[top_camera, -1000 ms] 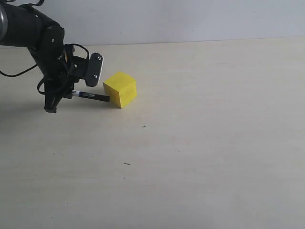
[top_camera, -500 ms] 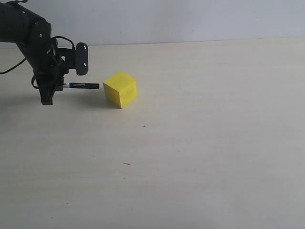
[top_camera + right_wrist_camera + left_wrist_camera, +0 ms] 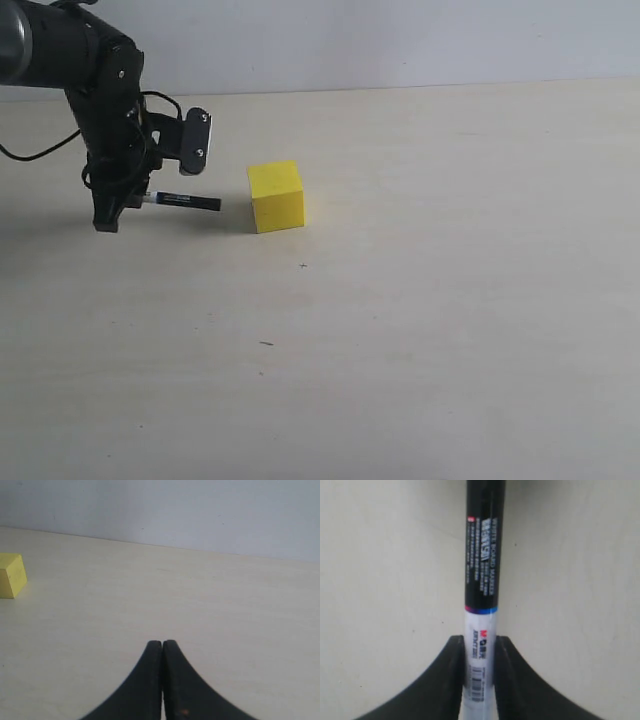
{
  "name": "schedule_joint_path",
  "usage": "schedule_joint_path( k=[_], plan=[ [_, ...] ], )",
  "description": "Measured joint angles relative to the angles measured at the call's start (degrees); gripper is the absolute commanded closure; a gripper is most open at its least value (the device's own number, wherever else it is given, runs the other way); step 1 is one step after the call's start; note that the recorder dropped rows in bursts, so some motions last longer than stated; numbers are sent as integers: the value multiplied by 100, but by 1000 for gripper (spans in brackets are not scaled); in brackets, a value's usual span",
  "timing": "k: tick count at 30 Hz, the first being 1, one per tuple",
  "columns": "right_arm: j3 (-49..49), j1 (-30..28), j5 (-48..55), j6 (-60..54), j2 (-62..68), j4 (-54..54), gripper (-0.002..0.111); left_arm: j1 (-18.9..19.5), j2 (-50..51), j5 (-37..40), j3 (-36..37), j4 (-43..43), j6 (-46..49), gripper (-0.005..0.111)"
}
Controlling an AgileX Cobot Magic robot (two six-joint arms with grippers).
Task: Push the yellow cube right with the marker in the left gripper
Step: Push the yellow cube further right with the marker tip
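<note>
The yellow cube [image 3: 276, 196] sits on the beige table, left of centre, its faces square to the exterior view. My left gripper [image 3: 140, 195], a black claw, hovers to the cube's left, shut on the marker [image 3: 186, 201]. The marker points right, and a small gap separates its black tip from the cube's left face. In the left wrist view both fingers [image 3: 454, 672] press the white labelled barrel of the marker [image 3: 482, 570]; the cube is out of that view. My right gripper [image 3: 162, 643] is shut and empty, far from the cube [image 3: 11, 575], and out of the exterior view.
The beige tabletop [image 3: 430, 300] stretches wide to the right of the cube and towards the front. Its back edge meets a pale wall [image 3: 400, 40]. Only small dark specks [image 3: 266, 343] mark the surface.
The cube has slid right and turned from corner-on to square. The left arm drew back left with the marker, then came right again; the tip now stands off the cube.
</note>
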Motion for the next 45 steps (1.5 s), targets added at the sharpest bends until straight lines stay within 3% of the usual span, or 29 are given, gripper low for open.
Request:
schedule_joint_path(
  k=[8,11,20,29,38,45],
  plan=[
    [0,0,0,0,0,0,108,-150,0,-780,0,-402,-15,107],
    [0,0,0,0,0,0,108,-255,0,-780,0,-453,-15,107],
    [0,0,0,0,0,0,108,14,0,-385,-9,-448,-15,107],
    [0,0,12,0,0,0,108,-578,0,-360,-9,-510,-15,107],
    [0,0,12,0,0,0,108,-165,0,-214,-9,-510,-20,107],
    [0,0,12,0,0,0,108,-167,0,-622,-9,-557,-30,107]
  ],
)
